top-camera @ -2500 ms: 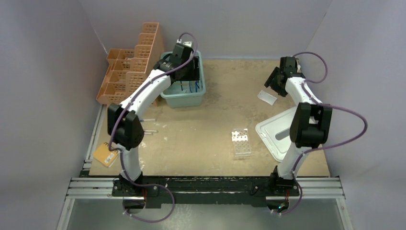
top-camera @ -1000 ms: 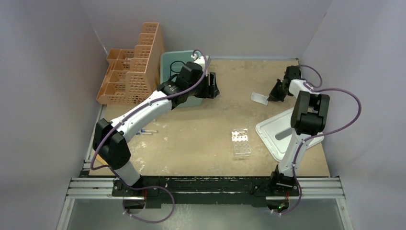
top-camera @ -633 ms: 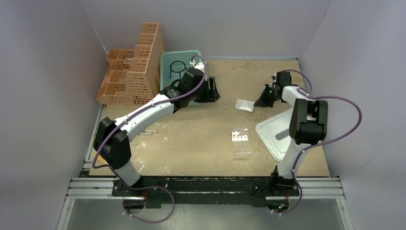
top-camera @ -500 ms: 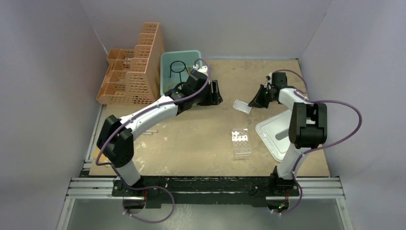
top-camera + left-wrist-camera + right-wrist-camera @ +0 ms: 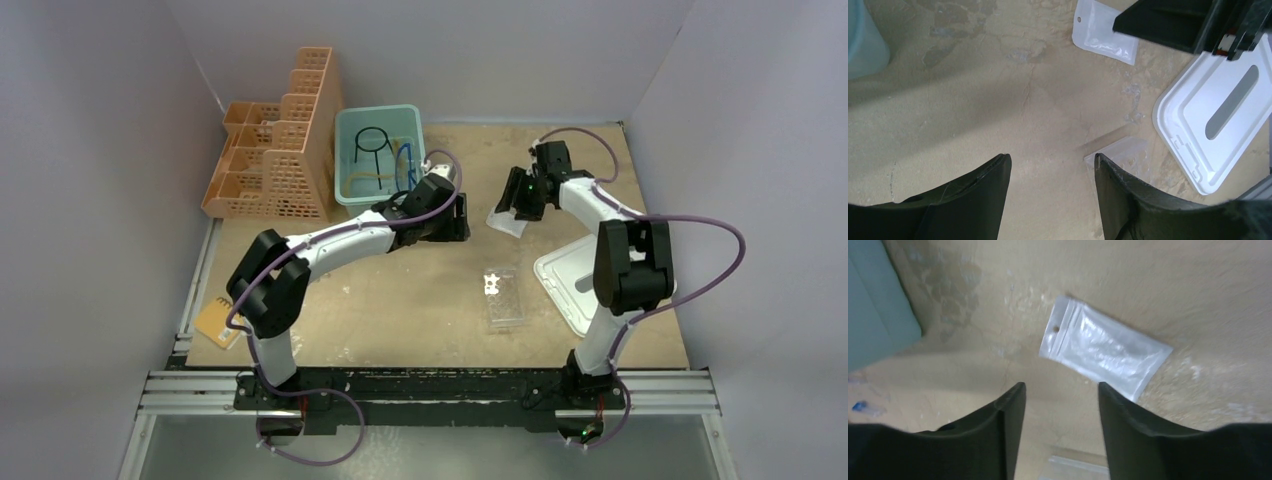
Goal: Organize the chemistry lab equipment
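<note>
Collision is risked: both arms are crowded just right of the teal bin (image 5: 342, 160), and the thin zip bag (image 5: 1103, 347) could be pushed rather than pinched. It is seen lying flat just ahead of the right gripper (image 5: 1060, 387), jaws spread wide, nothing held. The left gripper (image 5: 1052, 159) is likewise open and empty.

Left tool (image 5: 1050, 167) out of teal bin (image 5: 341, 165) to mid-table, plastic bag (image 5: 1105, 354) shifted left under right tool (image 5: 1060, 390)

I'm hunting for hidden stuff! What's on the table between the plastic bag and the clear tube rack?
Nothing: bare, stained tabletop lies between the plastic bag and the clear tube rack, seen in the top and left wrist views.
</note>
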